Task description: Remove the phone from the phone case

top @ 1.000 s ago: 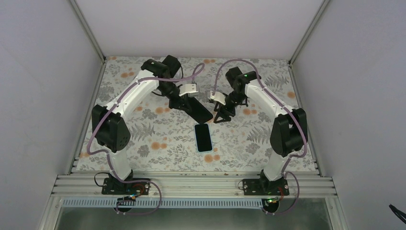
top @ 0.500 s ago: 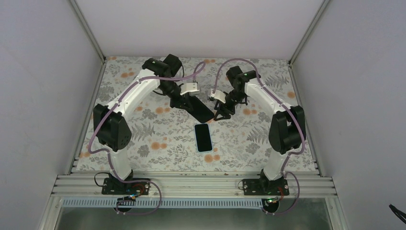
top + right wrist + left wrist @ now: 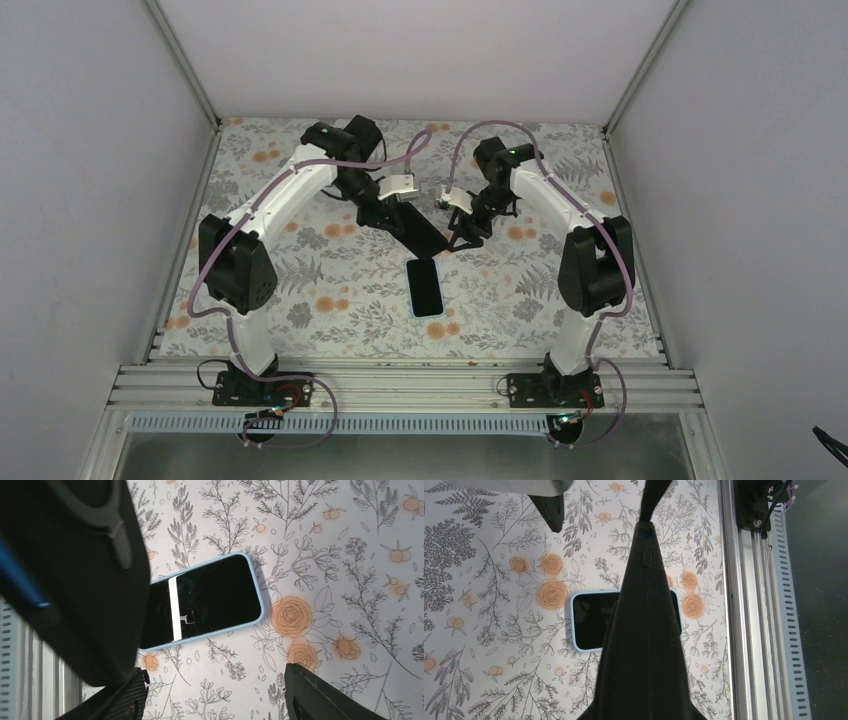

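The phone, with a dark screen and a light blue rim, lies flat on the floral mat. It also shows in the left wrist view and the right wrist view. My left gripper is shut on the black phone case, holding it tilted above the mat behind the phone. The case fills the middle of the left wrist view and hides the fingers there. My right gripper is open and empty beside the case's free end. In the right wrist view the case hangs over the left finger of that gripper.
The floral mat covers the table inside white walls. An aluminium rail runs along the near edge and also shows in the left wrist view.
The right gripper has drawn slightly closer to the case's end. The left arm has shifted a little with the case. The phone has not moved.
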Robot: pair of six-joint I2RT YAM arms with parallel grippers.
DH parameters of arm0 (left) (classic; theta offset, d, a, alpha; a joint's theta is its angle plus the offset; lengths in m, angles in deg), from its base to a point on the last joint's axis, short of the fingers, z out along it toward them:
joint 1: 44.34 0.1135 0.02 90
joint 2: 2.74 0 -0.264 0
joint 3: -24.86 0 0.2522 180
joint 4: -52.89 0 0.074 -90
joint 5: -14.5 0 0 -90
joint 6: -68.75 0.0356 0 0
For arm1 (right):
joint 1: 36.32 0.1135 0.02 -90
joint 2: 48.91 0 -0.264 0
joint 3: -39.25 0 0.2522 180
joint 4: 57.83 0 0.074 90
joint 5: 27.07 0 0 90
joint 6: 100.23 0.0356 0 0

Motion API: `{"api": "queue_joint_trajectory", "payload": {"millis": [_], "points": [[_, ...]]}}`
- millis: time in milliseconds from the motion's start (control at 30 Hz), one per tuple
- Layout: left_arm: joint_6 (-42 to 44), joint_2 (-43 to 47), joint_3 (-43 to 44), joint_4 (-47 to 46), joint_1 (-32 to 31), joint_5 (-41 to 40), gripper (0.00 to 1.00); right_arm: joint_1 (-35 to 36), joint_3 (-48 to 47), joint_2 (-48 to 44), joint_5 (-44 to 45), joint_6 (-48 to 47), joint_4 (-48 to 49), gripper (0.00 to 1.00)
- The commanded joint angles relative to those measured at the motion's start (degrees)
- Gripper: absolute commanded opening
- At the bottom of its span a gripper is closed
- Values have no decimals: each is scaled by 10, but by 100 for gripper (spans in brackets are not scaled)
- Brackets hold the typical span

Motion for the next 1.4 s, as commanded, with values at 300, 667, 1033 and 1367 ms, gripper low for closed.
{"api": "queue_joint_trajectory", "payload": {"millis": [300, 667, 1033, 1367], "points": [[3, -16, 35, -12, -4, 39, 2, 0, 15, -26, -37, -21, -29, 66], [15, -6, 23, -5, -6, 63, 2, -14, -8, 10, -27, -15, -4, 61], [26, 31, -28, -4, -26, 84, 2, -51, -69, 59, -13, -48, -19, 59], [25, 35, -24, -4, -45, 83, 2, -60, -150, 103, -8, -43, -38, 59]]}}
